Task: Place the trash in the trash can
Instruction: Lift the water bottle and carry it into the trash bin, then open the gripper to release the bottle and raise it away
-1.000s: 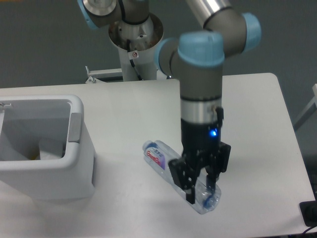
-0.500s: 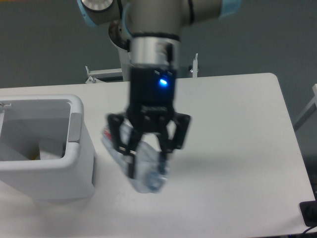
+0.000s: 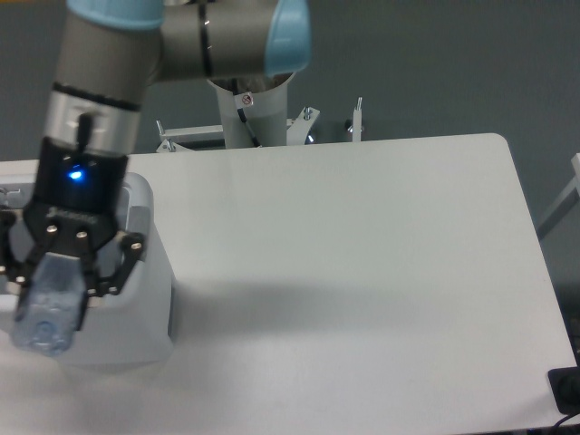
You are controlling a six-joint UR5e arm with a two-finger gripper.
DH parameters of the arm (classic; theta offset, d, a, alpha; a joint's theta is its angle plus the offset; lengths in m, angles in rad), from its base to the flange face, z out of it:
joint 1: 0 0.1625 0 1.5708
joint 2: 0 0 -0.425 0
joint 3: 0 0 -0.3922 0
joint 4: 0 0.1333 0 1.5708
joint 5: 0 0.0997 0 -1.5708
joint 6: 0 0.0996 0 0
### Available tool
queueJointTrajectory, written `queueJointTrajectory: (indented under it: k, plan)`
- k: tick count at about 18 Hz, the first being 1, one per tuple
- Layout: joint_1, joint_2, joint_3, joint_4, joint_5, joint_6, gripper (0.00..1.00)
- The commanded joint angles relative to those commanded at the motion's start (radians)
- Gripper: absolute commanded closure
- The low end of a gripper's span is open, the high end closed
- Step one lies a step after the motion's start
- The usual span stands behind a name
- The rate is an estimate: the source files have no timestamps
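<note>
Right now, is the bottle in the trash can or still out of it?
Out. The bottle hangs in the gripper, shut on it, in front of the trash can, not released.

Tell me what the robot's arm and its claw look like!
The arm is a fat silver-grey tube with light blue caps at its joints. Lower down it turns shiny silver, then black, with a little blue light glowing on it. The gripper is black, with two thin jointed fingers.

No readable text anywhere, bottle (image 3: 47,304) label blurred and not legible, no brand, number or sign
</note>
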Motion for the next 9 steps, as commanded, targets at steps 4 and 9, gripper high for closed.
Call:
queueJointTrajectory:
  k: [4, 9]
  plan:
    - [-0.002, 0.02, -0.015, -0.002, 0.006, 0.05, 0.0]
    - [0.154, 0.066, 0.005, -0.006, 0.069, 0.086, 0.0]
